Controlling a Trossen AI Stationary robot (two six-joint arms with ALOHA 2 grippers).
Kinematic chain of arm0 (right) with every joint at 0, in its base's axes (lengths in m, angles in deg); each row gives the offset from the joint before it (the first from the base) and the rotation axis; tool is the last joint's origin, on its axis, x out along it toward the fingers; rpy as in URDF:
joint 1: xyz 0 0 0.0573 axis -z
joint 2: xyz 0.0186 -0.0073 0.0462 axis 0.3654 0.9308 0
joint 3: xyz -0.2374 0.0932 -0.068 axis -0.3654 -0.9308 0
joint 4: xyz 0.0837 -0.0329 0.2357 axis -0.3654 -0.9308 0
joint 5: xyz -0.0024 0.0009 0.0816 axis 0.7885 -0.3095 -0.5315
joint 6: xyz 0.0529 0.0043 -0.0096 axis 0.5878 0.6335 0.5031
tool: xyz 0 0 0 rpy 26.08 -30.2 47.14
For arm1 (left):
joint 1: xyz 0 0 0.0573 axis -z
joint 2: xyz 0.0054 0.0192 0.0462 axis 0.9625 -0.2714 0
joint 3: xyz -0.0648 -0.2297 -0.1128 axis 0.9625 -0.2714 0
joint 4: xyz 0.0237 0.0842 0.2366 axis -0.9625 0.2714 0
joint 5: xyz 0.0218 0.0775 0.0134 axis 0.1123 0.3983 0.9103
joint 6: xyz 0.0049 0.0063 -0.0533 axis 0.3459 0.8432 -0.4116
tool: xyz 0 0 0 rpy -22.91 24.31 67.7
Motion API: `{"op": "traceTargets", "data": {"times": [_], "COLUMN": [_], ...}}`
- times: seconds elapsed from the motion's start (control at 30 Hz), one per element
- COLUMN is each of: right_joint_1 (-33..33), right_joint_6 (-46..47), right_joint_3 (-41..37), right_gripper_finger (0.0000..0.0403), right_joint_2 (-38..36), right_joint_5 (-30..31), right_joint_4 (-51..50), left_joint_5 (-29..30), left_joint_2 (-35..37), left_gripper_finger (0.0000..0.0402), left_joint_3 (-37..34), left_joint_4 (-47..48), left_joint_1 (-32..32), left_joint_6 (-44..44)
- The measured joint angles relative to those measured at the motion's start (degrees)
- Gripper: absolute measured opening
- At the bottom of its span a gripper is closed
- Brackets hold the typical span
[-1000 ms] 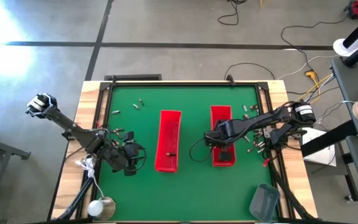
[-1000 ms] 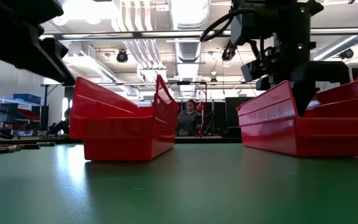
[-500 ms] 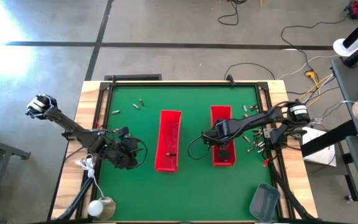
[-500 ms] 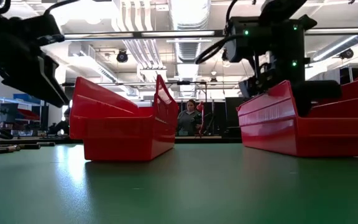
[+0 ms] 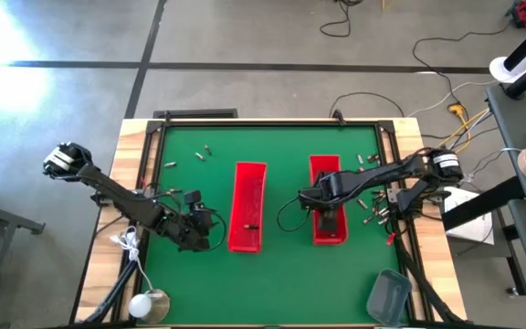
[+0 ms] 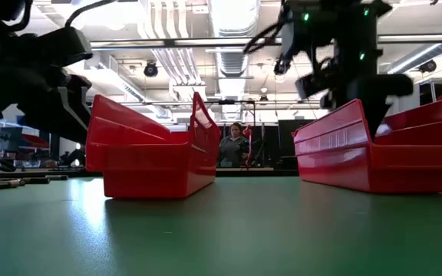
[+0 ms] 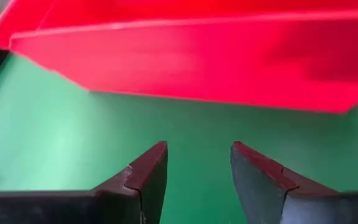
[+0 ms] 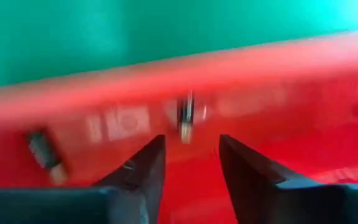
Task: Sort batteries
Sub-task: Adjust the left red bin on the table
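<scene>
The flat felt-like tabletop (image 5: 272, 274) was plain green with a pale wooden border. Two long plastic bins (image 5: 247, 206) (image 5: 325, 174) were bright red; the small cylindrical batteries (image 8: 185, 116) were dark with silvery parts.

Bright overhead lighting; right wrist view motion-blurred.

Bare green lane between left red bin (image 5: 247, 219) and right red bin (image 5: 326, 212), seemingly unobstructed.
</scene>
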Motion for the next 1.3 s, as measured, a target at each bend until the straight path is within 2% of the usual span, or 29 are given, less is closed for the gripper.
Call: {"op": "traceTargets", "data": {"times": [0.2, 0.5, 0.7, 0.8, 1.13, 1.3], "right_joint_1": [-2.69, -4.94, -4.95, -5.2, -6.82, -8.65], "right_joint_6": [1.53, 6.32, 8.48, 8.54, 8.54, 10.46], "right_joint_3": [2.76, 0.08, -0.4, -0.4, -0.48, -0.48], "right_gripper_finger": [0.0179, 0.0167, 0.0182, 0.0192, 0.0199, 0.0201], "right_joint_2": [-4.14, -4.4, -4.4, -4.4, -2.9, -0.33], "right_joint_5": [0.55, 1.3, 0.42, 0.39, -0.18, -0.67], "right_joint_4": [0.65, -0.11, 1.04, 2.02, 3.7, 4.47], "left_joint_5": [-0.16, -0.44, -11.51, -14.39, -14.99, -14.9], "left_joint_2": [-2.59, -10.25, -16.54, -19.77, -28.33, -30.48], "left_gripper_finger": [0.0155, 0.0155, 0.0155, 0.0155, 0.0155, 0.0155], "left_joint_3": [-0.09, -0.09, -0.11, 0.25, 8.51, 12.0], "left_joint_4": [-6.31, -17.03, -31.16, -37.73, -38.35, -34.65], "left_joint_1": [-3.75, -12.68, -18.59, -20.53, -24.46, -24.47], "left_joint_6": [1.18, 11.14, 13.71, 15.24, 18.75, 20.89]}}
